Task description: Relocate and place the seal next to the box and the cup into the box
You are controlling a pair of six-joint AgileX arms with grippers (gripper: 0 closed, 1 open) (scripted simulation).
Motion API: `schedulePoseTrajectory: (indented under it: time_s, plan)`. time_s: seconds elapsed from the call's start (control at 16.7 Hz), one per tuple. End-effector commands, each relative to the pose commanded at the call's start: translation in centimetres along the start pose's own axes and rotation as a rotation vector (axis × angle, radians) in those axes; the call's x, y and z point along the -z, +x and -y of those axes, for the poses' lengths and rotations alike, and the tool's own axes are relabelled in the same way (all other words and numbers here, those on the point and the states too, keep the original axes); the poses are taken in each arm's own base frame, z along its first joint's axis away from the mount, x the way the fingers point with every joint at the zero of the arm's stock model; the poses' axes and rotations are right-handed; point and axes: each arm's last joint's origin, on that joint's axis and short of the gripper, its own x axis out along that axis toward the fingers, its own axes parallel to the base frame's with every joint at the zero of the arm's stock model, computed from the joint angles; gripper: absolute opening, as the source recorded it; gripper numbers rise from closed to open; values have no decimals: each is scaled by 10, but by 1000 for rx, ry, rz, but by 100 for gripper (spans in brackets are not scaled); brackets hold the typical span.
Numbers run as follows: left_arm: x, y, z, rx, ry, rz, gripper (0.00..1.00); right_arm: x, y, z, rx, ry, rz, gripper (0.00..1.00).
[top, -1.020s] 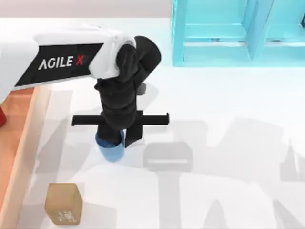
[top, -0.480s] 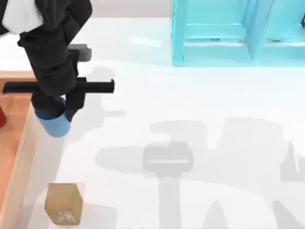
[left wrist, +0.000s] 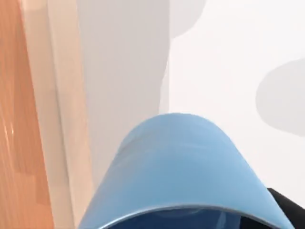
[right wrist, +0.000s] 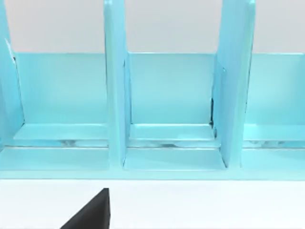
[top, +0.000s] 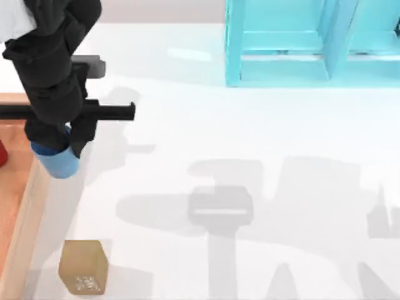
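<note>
My left gripper (top: 55, 142) is shut on the blue cup (top: 57, 161), which hangs above the table at the left, right over the light-wood wall of the box (top: 28, 206). In the left wrist view the cup (left wrist: 181, 167) looms close, with the box wall (left wrist: 57, 119) and its orange floor beside it. The golden-brown seal (top: 83, 267) stands on the table near the front, just right of the box wall, white marks facing front. My right arm is parked; a dark edge of the right gripper (right wrist: 90, 214) faces the shelf.
A cyan shelf unit (top: 300, 44) stands at the back right, its open compartments (right wrist: 167, 100) in the right wrist view. A red object (top: 2, 153) sits inside the box at the top view's left edge. Arm shadows lie across the white tabletop.
My left arm has carried the cup from mid-table leftward, and it now reaches the box wall. The seal has not moved.
</note>
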Motion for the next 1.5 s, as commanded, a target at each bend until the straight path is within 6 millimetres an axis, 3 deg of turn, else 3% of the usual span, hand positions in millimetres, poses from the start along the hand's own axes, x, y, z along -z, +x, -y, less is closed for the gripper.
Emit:
schedulePoseTrajectory:
  time_s: [0.24,0.48,0.66,0.78,1.14,1.5]
  plan:
    - [20,-3,-59,-5,1,5,0,0,0,0,0,0,0,100]
    - [62,1,-125,-13,-1,4,0,0,0,0,0,0,0,100]
    - [95,6,-154,-20,-1,8,0,0,0,0,0,0,0,100]
    - [107,8,-161,-24,-1,12,0,0,0,0,0,0,0,100]
    - [107,11,-161,-25,6,13,0,0,0,0,0,0,0,100]
    - [105,44,-168,-26,0,13,0,0,0,0,0,0,0,100]
